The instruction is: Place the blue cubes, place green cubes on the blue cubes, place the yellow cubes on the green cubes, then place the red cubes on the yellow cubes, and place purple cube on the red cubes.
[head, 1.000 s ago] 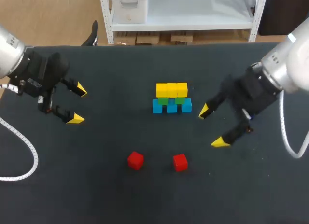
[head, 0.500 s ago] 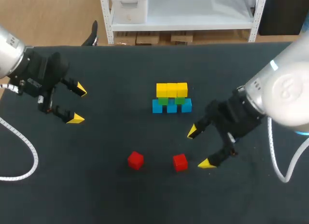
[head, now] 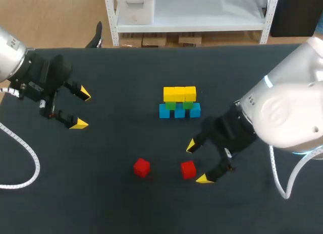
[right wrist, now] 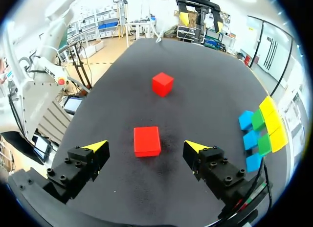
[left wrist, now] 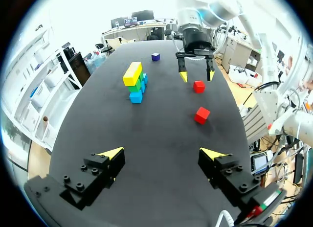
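Red cubes (head: 188, 169), yellow cubes (head: 179, 94), green cubes (head: 170, 105), blue cubes (head: 164, 111), purple cube (left wrist: 155, 56); black table (head: 126, 72).

Place: robotics lab | Evidence: left arm (head: 30, 75), right arm (head: 282, 113) over black table (head: 101, 203) | stacked coloured cubes (head: 179, 102)

No text or labels can be read

- Just ahead of right claw (head: 197, 162), at the mouth of its gap: nearest cube (right wrist: 146, 141), touching neither finger.
- Farther ahead: second loose cube (right wrist: 162, 84).
- Off to one side: stacked cubes (right wrist: 261, 131), three tiers.
- Well ahead of left claw (left wrist: 160, 152): all of the above, plus lone cube (left wrist: 155, 56) beyond the stack.
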### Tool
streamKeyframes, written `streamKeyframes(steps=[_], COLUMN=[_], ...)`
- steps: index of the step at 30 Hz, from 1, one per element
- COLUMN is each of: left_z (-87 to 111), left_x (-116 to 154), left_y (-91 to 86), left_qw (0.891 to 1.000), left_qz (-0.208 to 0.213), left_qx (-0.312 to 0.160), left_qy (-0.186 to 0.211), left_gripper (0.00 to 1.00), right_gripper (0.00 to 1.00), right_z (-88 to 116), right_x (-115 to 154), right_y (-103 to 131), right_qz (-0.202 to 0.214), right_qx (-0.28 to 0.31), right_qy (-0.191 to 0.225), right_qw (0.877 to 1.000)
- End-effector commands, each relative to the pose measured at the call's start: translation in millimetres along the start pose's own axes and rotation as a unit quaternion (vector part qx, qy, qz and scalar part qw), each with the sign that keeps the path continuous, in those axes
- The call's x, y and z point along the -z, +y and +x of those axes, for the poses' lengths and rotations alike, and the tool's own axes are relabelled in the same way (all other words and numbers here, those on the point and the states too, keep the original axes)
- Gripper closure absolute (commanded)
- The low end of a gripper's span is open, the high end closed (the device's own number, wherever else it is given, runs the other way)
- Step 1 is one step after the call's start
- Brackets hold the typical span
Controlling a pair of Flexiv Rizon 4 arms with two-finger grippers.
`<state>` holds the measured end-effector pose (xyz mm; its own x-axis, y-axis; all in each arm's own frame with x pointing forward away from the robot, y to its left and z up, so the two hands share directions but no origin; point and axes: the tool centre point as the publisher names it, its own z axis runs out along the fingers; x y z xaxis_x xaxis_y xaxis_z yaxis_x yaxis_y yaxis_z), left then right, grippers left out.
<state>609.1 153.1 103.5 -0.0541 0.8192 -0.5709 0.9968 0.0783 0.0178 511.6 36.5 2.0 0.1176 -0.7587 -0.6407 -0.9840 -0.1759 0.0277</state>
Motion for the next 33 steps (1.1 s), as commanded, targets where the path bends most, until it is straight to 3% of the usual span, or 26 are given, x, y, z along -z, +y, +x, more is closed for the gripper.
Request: streamKeyframes(steps=[1, 15, 17, 19, 20, 21, 27, 29, 31, 33], left_z=[1.3, 1.3, 1.3, 1.3, 1.3, 1.3, 1.3, 1.3, 1.3, 1.3], left_x=[0, 0, 0, 0, 0, 0, 0, 0, 0, 0], left_y=[0.3, 0.3, 0.3, 0.3, 0.3, 0.3, 0.3, 0.3, 0.3, 0.3], left_qw=[1.000, 1.000, 1.000, 1.000, 1.000, 1.000, 1.000, 1.000, 1.000, 1.000], left_qz=[0.000, 0.000, 0.000, 0.000, 0.000, 0.000, 0.000, 0.000, 0.000, 0.000], left_qx=[-0.001, -0.001, -0.001, -0.001, -0.001, -0.001, -0.001, -0.001, -0.001, -0.001], left_qy=[-0.002, -0.002, -0.002, -0.002, -0.002, -0.002, -0.002, -0.002, -0.002, -0.002], left_gripper=[0.00, 0.00, 0.00, 0.00, 0.00, 0.00, 0.00, 0.00, 0.00, 0.00], right_gripper=[0.00, 0.00, 0.20, 0.24, 0.41, 0.50, 0.56, 0.71, 1.00, 1.00], right_z=[1, 5, 6, 6, 6, 6, 3, 2, 1, 1], right_x=[-8, -22, -23, -23, -23, -23, -22, -22, -21, -20], right_y=[-1, -4, -5, -6, -7, -7, -10, -10, -11, -11], right_qz=[0.002, 0.006, 0.007, 0.007, 0.008, 0.008, 0.008, 0.008, 0.009, 0.010], right_qx=[-0.001, 0.013, 0.012, 0.012, 0.012, 0.012, 0.012, 0.012, 0.013, 0.010], right_qy=[0.001, -0.009, -0.010, -0.011, -0.011, -0.012, -0.019, -0.020, -0.021, -0.025], right_qw=[1.000, 1.000, 1.000, 1.000, 1.000, 1.000, 1.000, 1.000, 1.000, 1.000])
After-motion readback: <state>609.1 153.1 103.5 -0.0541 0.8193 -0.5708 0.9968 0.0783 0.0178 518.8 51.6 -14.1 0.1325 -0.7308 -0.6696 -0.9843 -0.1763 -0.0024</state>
